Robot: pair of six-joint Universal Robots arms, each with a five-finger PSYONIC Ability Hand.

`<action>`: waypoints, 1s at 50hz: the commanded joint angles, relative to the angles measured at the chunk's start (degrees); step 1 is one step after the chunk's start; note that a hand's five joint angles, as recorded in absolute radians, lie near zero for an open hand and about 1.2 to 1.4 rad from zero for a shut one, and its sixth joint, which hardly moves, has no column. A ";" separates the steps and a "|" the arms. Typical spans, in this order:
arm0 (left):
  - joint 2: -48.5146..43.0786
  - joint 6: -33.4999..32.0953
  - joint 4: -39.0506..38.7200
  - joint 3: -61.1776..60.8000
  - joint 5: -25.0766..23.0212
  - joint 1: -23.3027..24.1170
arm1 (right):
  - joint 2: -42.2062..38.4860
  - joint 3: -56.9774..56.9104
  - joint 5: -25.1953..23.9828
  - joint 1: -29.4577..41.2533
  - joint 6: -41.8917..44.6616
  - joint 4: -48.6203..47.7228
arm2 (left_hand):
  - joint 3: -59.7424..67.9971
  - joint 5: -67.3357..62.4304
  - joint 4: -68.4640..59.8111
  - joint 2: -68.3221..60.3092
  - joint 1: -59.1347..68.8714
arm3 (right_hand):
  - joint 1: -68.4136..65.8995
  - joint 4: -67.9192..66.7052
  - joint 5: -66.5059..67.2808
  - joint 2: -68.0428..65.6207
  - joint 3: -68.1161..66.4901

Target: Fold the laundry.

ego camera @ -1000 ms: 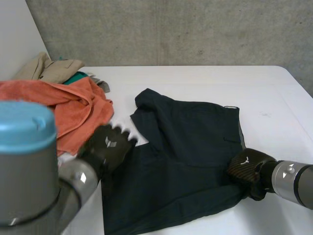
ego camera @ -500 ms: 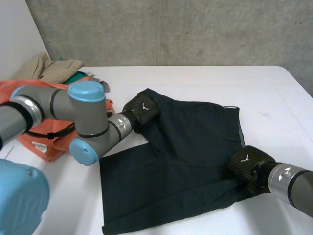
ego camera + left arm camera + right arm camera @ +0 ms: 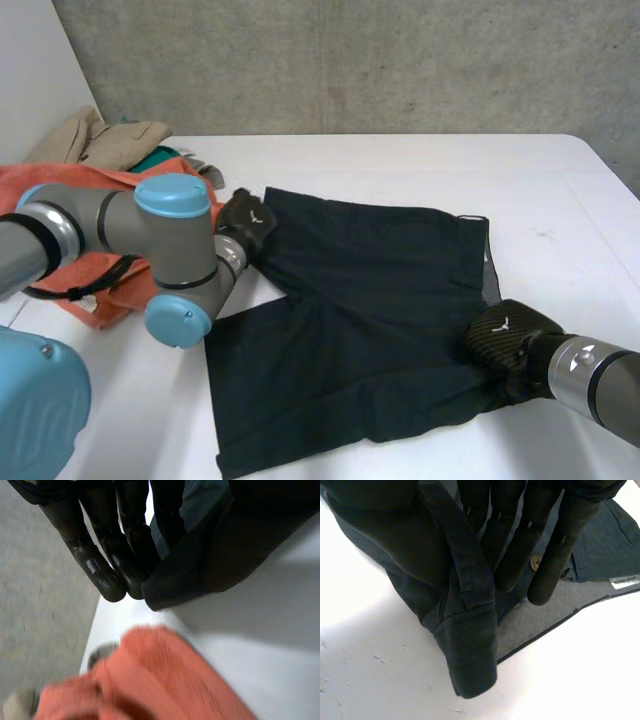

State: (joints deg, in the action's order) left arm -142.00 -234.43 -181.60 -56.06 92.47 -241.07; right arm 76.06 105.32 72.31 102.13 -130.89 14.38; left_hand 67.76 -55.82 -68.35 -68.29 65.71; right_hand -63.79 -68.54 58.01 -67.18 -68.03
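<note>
To the left, an orange towel and beige clothes wait in a heap, unfolded. The left hand pinches the far left corner of the dark shorts, its fingers pressed together. The shorts lie spread mid-table. The right hand pinches the waistband end, its fingers straight. I'd say no fold has been made yet.

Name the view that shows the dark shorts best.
The head view: the dark shorts lie spread across the table, outline visible. The left wrist view gives one pinched corner; the right wrist view, a held waistband fold.
</note>
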 commanded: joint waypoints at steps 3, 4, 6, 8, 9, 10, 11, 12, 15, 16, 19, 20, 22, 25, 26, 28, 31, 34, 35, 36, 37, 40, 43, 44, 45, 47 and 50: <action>3.13 6.78 10.21 0.34 9.75 2.70 | 0.67 -0.03 0.90 2.37 -0.51 0.48 | -7.76 5.82 8.35 8.29 -5.71 | -16.21 -11.46 11.99 -12.82 -11.97; 3.66 7.75 10.22 0.07 8.87 2.97 | 0.75 -0.11 1.07 2.54 -0.77 0.39 | -24.74 22.81 25.33 25.28 -22.69 | -16.21 -11.46 11.99 -12.82 -11.97; 5.94 10.04 10.04 -1.59 7.46 3.32 | 1.10 -0.20 1.60 2.89 -1.39 0.21 | -54.32 52.38 54.91 54.85 -52.27 | -16.21 -11.46 11.99 -12.82 -11.97; 9.96 12.14 9.52 -3.96 7.81 3.15 | 1.72 -0.37 1.78 3.16 -2.17 0.04 | -55.69 53.76 56.28 56.22 -53.64 | -16.21 -11.46 11.99 -12.82 -11.97; 11.47 12.77 9.25 -4.84 7.90 2.97 | 1.90 -0.55 1.78 3.25 -2.44 -0.05 | -55.70 53.76 56.28 56.23 -53.65 | -16.21 -11.46 11.99 -12.82 -11.97; 12.96 13.38 8.90 -5.72 8.07 2.88 | 2.07 -0.73 1.69 3.33 -2.79 -0.31 | -55.70 53.76 56.29 56.23 -53.65 | -16.21 -11.46 11.99 -12.82 -11.97; 14.46 14.08 8.64 -6.86 8.34 2.71 | 2.25 -0.82 1.69 3.33 -3.06 -0.49 | -55.70 53.76 56.29 56.23 -53.65 | -16.21 -11.46 11.99 -12.82 -11.97; 17.78 15.48 8.20 -9.31 8.25 2.27 | 2.60 -1.16 1.60 3.51 -3.75 -1.01 | -55.70 53.76 56.29 56.23 -53.65 | -16.21 -11.46 11.99 -12.82 -11.97; 23.33 18.30 7.84 -13.80 8.25 2.18 | 2.86 -1.87 1.52 4.03 -4.81 -1.89 | -55.70 53.76 56.29 56.23 -53.65 | -16.21 -11.46 11.99 -12.82 -11.97; 26.74 20.31 7.76 -17.21 8.16 2.27 | 2.95 -2.39 1.43 4.39 -5.43 -2.59 | -55.70 53.76 56.29 56.23 -53.65 | -16.21 -11.46 11.99 -12.82 -11.97; 31.42 23.92 8.02 -22.67 7.99 2.79 | 2.95 -3.45 1.43 4.65 -6.48 -3.65 | -55.53 53.59 56.12 56.06 -53.48 | -16.21 -11.46 11.99 -12.82 -11.97; 34.22 26.46 8.28 -26.43 7.90 3.49 | 2.95 -4.32 1.34 4.57 -7.44 -4.18 | -55.20 53.26 55.78 55.73 -53.15 | -16.21 -11.46 11.99 -12.82 -11.97; 36.70 29.19 8.72 -30.06 7.81 4.55 | 2.69 -5.47 1.25 4.56 -9.20 -4.62 | -55.03 53.09 55.61 55.56 -52.98 | -16.21 -11.46 11.99 -12.82 -11.97; 40.39 34.38 9.95 -36.48 7.46 7.62 | 2.34 -7.93 1.43 3.95 -14.56 -4.62 | -52.51 50.57 53.10 53.04 -50.46 | -16.21 -11.46 11.99 -12.82 -11.97; 40.92 35.61 10.30 -37.88 7.37 8.41 | 2.16 -8.54 1.52 3.78 -16.31 -4.62 | -52.00 50.06 52.59 52.53 -49.95 | -16.21 -11.46 11.99 -12.82 -11.97; 41.71 38.42 10.92 -41.30 7.63 10.95 | 1.81 -10.21 1.69 2.90 -21.31 -4.45 | -52.00 50.06 52.58 52.53 -49.95 | -16.21 -11.46 11.99 -12.82 -11.97; 41.20 40.89 11.18 -43.69 7.81 13.68 | 1.63 -11.53 1.78 1.67 -27.20 -3.83 | -50.66 48.72 51.25 51.19 -48.61 | -16.21 -11.46 11.99 -12.82 -11.97; 39.70 41.77 11.27 -43.96 7.90 14.92 | 1.81 -11.98 1.78 0.96 -30.38 -3.22 | -50.48 48.55 51.07 51.02 -48.43 | -16.21 -11.46 11.99 -12.82 -11.97; 37.70 41.86 11.45 -43.44 8.25 15.36 | 1.98 -11.98 1.78 0.61 -31.78 -2.78 | -49.98 48.05 50.57 50.52 -47.93 | -16.21 -11.46 11.99 -12.82 -11.97; 36.63 42.12 11.53 -43.09 8.42 15.45 | 1.99 -11.98 1.78 0.44 -32.06 -2.77 | -49.31 47.37 49.90 49.84 -47.26 | -16.21 -11.46 11.99 -12.82 -11.97; 35.93 42.21 11.62 -42.47 8.51 15.36 | 2.07 -11.89 1.78 0.17 -32.32 -2.69 | -48.47 46.54 49.06 49.01 -46.42 | -16.21 -11.46 11.99 -12.82 -11.97; 32.85 42.39 13.11 -40.01 9.30 15.80 | 2.07 -11.54 1.52 -0.01 -32.06 -2.07 | -38.59 36.65 39.18 39.12 -36.54 | -16.21 -11.46 11.99 -12.82 -11.97; 30.65 42.30 13.56 -37.73 11.31 15.54 | 1.99 -10.66 1.17 0.69 -30.05 -0.76 | 10.95 -12.89 -10.36 -10.42 13.00 | -16.21 -11.46 11.99 -12.82 -11.97; 30.30 42.39 13.47 -37.29 12.02 15.19 | 2.07 -10.49 0.99 0.96 -28.91 -0.32 | 12.23 -14.17 -11.64 -11.70 14.28 | -16.21 -11.46 11.99 -12.82 -11.97; 30.03 42.30 13.56 -36.85 12.99 14.75 | 2.07 -10.31 0.90 1.22 -27.51 0.38 | 12.24 -14.18 -11.65 -11.71 14.29 | -16.21 -11.46 11.99 -12.82 -11.97; 30.12 42.13 14.17 -35.88 15.44 13.87 | 2.07 -9.09 0.38 1.05 -21.03 3.18 | 12.24 -14.18 -11.65 -11.71 14.29 | -16.21 -11.46 11.99 -12.82 -11.97; 31.61 40.55 16.18 -35.96 15.37 13.52 | 2.42 -6.89 0.37 -0.70 -7.40 9.60 | 12.24 -14.18 -11.65 -11.71 14.29 | -16.21 -11.46 11.99 -12.82 -11.97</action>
State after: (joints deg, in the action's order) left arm -111.41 -192.08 -167.88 -93.46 105.14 -226.06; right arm 78.15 95.20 73.17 102.75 -157.12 15.39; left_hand 66.45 -56.10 -67.21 -67.01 65.35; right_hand -63.79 -68.54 58.16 -67.18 -68.03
